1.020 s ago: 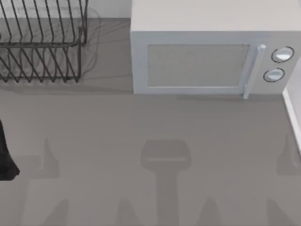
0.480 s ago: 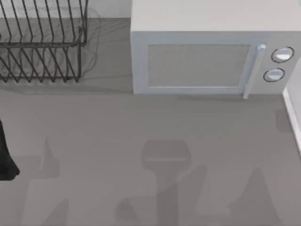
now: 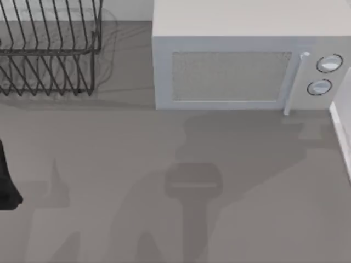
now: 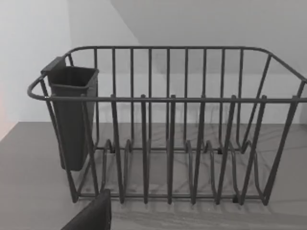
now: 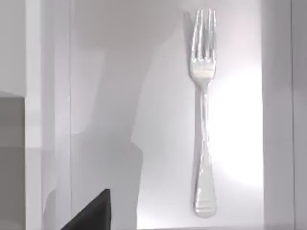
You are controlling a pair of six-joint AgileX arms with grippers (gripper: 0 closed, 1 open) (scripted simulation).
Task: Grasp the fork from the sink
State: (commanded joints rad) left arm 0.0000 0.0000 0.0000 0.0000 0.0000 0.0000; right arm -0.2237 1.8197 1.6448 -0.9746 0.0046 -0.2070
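Slim shiny silver metal fork (image 5: 203, 115) lying flat on the pale floor of the white sink (image 5: 120, 72).

The right wrist camera is looking down on it, tines away from the handle end. Whether either end effector is wide or narrow, I cannot tell. The left wrist camera is facing a dark wire dish rack (image 4: 168, 143) on the grey counter (image 3: 109, 153).

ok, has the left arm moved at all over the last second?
No. The left arm sits at the same spot on the top view's left edge, just as far below the dish rack as before.
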